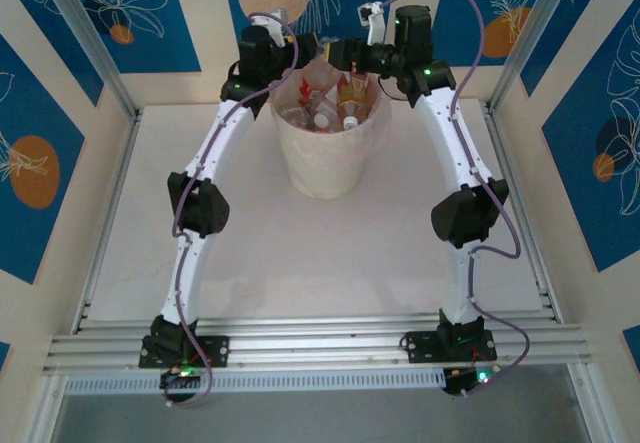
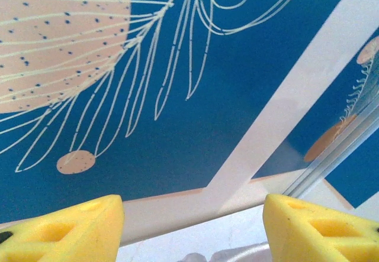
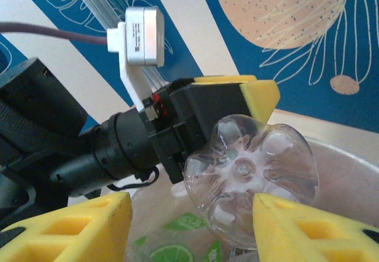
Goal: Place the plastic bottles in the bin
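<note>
Judging by the top view, most of the job is done: the bin is stood at the back edge of the white table, and a heap of plastic bottles with red, orange and clear parts is piled inside it, up near the rim. No bottle is seen lying on the table around the bin, so little seems to be left outside

One clear bottle is not yet dropped. In the right wrist view it is seen in the air above the open bin, with its bumpy bottom turned to the camera. It is pressed right against a yellow finger of the left gripper. It does not look to be clamped by that gripper: in the left wrist view no bottle is seen between its fingers. Under it, inside the bin, a bottle with a green lime label is seen lying

The fingers of the right gripper are set apart with nothing between them, and the clear bottle is just past their tips

What is thought to be left: the clear bottle has to fall in with the others, and then the job may well be finished
</note>
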You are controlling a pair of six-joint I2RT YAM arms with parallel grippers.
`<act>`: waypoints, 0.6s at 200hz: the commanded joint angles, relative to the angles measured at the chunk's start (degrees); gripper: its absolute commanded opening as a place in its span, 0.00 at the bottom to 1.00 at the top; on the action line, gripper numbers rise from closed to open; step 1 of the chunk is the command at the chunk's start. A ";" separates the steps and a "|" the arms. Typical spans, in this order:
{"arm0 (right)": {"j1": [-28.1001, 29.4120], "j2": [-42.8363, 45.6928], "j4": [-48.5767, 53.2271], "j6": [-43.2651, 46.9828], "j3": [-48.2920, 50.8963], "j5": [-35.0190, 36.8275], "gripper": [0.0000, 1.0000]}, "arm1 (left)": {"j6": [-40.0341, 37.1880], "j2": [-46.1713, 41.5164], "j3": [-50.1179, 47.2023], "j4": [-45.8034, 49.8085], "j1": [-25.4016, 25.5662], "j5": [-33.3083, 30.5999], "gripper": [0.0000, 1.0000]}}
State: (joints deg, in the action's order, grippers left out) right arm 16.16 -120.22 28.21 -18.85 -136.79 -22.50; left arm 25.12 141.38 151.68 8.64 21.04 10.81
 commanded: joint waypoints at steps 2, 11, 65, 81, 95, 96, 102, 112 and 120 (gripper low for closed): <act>1.41 4.20 0.84 2.48 3.91 -0.68 0.54 | -4.21 -3.11 1.87 2.47 2.31 5.11 0.63; 1.66 4.99 1.89 3.28 5.06 -0.52 0.53 | -5.21 -3.34 1.87 2.90 2.47 6.45 0.63; 3.30 16.63 0.81 5.51 19.55 4.35 0.52 | -12.95 -5.99 1.52 9.06 3.40 6.97 0.66; 3.70 19.86 1.03 6.06 23.40 6.32 0.52 | -13.43 -6.93 1.45 10.38 3.41 4.62 0.67; 3.85 22.02 1.93 6.68 25.58 7.34 0.52 | -13.59 -7.88 1.30 11.28 3.37 2.49 0.67; 3.86 22.12 2.02 6.70 25.69 7.50 0.52 | -13.60 -7.96 1.28 11.34 3.38 2.35 0.67; 3.88 22.89 2.73 6.85 26.07 8.21 0.52 | -13.47 -8.42 1.15 11.69 3.33 1.26 0.67; 3.96 23.93 3.52 7.24 26.57 9.33 0.52 | -13.81 -9.60 0.21 11.92 3.31 0.31 0.67; 4.13 24.96 3.83 7.62 26.97 10.48 0.52 | -14.17 -10.65 -1.38 11.47 3.33 0.02 0.67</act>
State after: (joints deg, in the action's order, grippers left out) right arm 20.10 -98.89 29.74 -13.39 -111.26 -15.68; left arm 13.10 135.83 151.61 18.61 23.83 13.43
